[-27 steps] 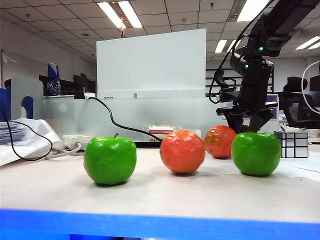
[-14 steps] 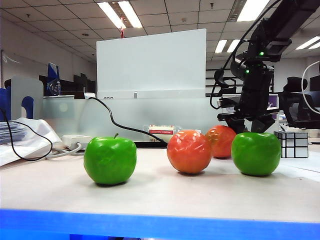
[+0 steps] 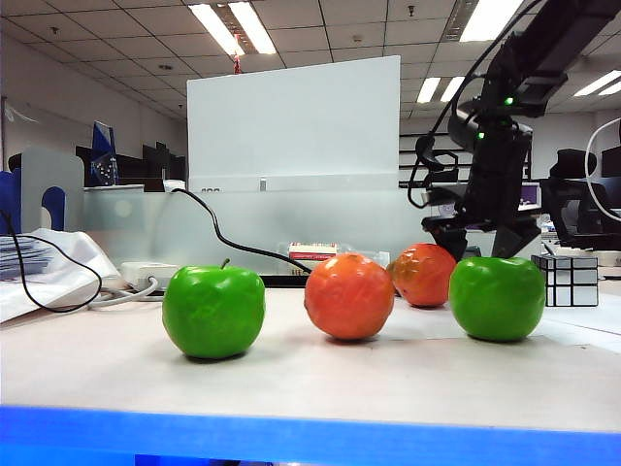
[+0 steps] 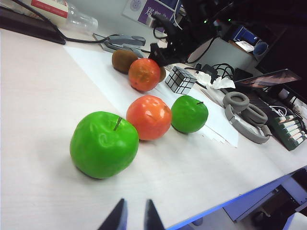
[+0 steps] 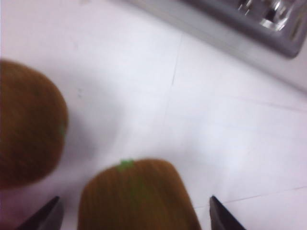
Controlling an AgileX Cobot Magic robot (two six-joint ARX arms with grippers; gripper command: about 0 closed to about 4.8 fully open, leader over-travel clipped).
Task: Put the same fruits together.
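Apples first, since they are the pair not yet joined: the near green apple (image 3: 213, 313) sits toward the left of the bench (image 3: 291, 383), close to its blue front edge, and the other green apple (image 3: 497, 297) stands well apart on the right. Your left claw (image 4: 133, 218) is raised and points nearly level, all but closed on nothing, just short of the near apple. Between the apples lies one orange fruit (image 3: 349, 296), and the second orange fruit (image 3: 424, 275) is a little behind it, near but seemingly not touching.

Farther back, your right claw (image 5: 134, 213) stands open astride a brown kiwi (image 5: 134, 191), fingers clear of both its sides, with a second kiwi (image 5: 26, 129) just beside. Whether you mean to grip or to leave, keep the wrist square and move straight up or down, for a sideways drift would likely roll the neighbour. The glossy apples look slippery and faceted, so I would take one low across its widest part.

For room, the open stretch beside the near apple looks the best landing place. Mind the mirror cube (image 3: 564, 280) close to the right apple, and the cable (image 3: 233, 243) and clutter along the back
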